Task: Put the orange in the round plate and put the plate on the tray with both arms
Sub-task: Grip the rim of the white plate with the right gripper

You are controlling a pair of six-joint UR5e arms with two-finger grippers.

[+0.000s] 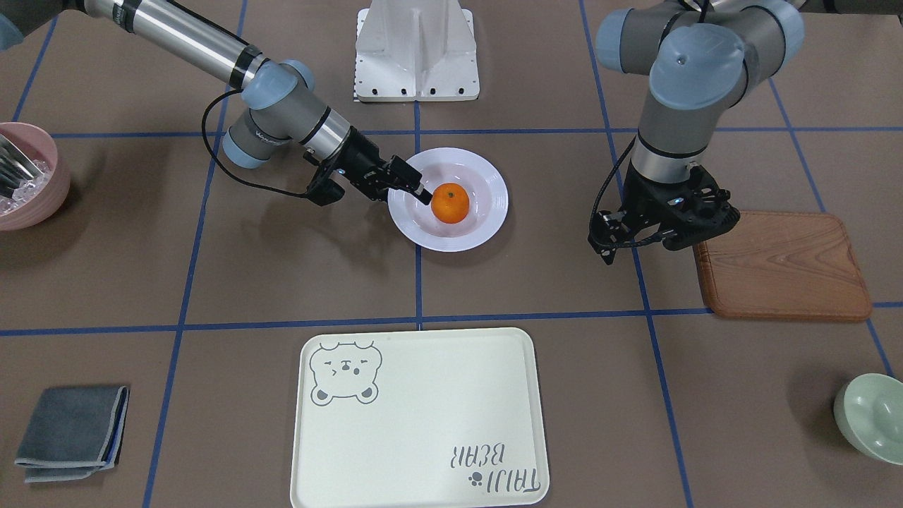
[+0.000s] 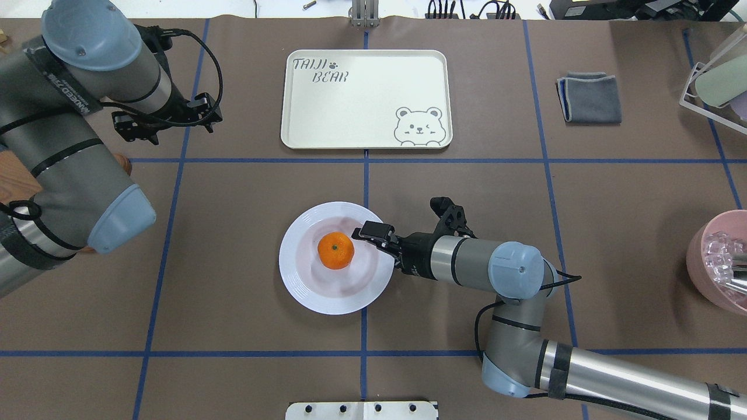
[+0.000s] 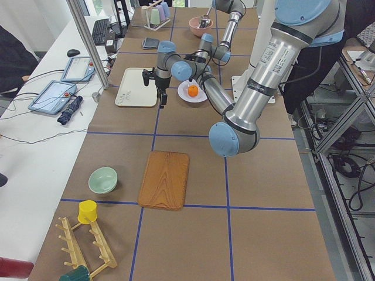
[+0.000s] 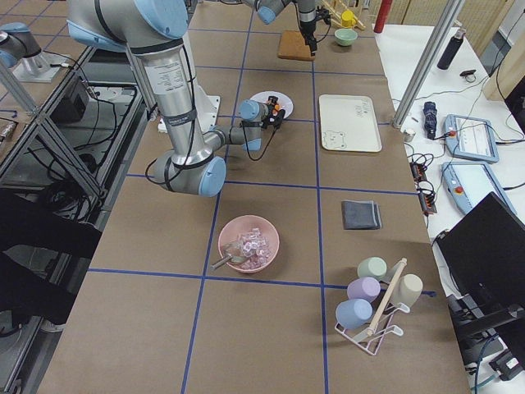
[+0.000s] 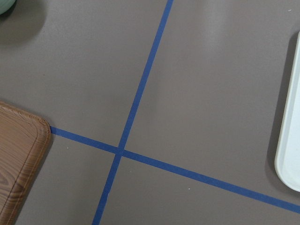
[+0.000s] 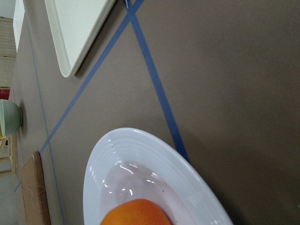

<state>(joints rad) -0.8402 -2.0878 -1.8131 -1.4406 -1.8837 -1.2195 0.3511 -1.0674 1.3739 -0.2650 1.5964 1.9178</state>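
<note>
The orange (image 1: pixel 450 202) (image 2: pixel 335 250) lies in the middle of the white round plate (image 1: pixel 487 222) (image 2: pixel 303 286), which rests on the table between the arms. My right gripper (image 1: pixel 417 186) (image 2: pixel 369 233) reaches in low over the plate's rim beside the orange, open and holding nothing. The right wrist view shows the plate's ridged rim (image 6: pixel 140 154) and the top of the orange (image 6: pixel 136 213). My left gripper (image 1: pixel 638 247) (image 2: pixel 169 125) hangs open and empty above the table, next to the wooden board. The tray (image 1: pixel 423 423) (image 2: pixel 362 105) lies bare across the table.
A brown wooden board (image 1: pixel 783 264) lies by the left arm. A pale green bowl (image 1: pixel 871 416), a pink bowl (image 1: pixel 28 183) with clear pieces in it and a folded grey cloth (image 1: pixel 74 430) sit near the edges. The robot base (image 1: pixel 416 53) stands behind the plate.
</note>
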